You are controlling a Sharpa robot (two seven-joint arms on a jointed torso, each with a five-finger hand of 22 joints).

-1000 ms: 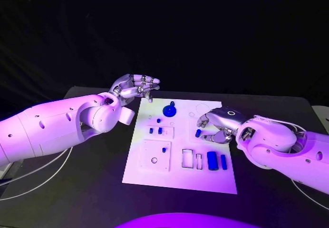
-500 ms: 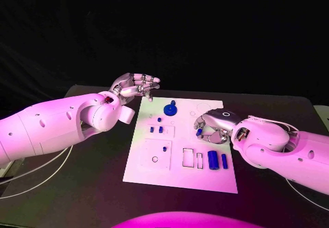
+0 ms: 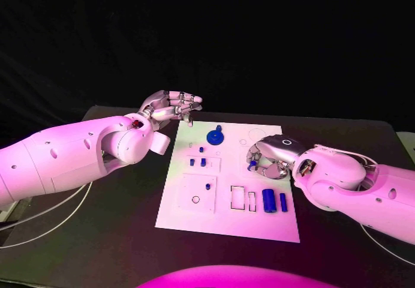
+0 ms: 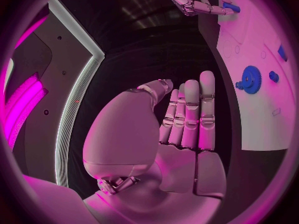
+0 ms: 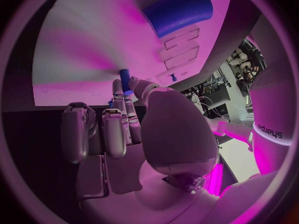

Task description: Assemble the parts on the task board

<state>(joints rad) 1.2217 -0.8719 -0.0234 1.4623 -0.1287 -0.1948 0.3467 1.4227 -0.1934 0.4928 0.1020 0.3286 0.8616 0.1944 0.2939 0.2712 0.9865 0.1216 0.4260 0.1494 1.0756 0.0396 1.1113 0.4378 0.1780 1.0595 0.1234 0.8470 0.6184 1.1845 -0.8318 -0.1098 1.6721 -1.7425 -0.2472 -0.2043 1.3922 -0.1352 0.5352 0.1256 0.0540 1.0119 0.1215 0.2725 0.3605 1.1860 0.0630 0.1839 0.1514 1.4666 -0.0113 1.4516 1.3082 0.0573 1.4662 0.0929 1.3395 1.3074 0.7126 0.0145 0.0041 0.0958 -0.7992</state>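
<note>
right hand | pinches blue peg | over task board

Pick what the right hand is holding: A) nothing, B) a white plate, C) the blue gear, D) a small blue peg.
D: in the right wrist view, the right hand pinches a small blue peg over the task board; the blue gear sits on the board.

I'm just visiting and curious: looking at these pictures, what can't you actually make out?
- Head view: the right hand covers the board under it, so what lies beneath is hidden.
- Right wrist view: the small blue peg it pinches is partly hidden by the fingers; its lower end can't be seen.
- Right wrist view: the big blue cylinder is blurred.
- Head view: the tiny board outlines are too small to read.
</note>
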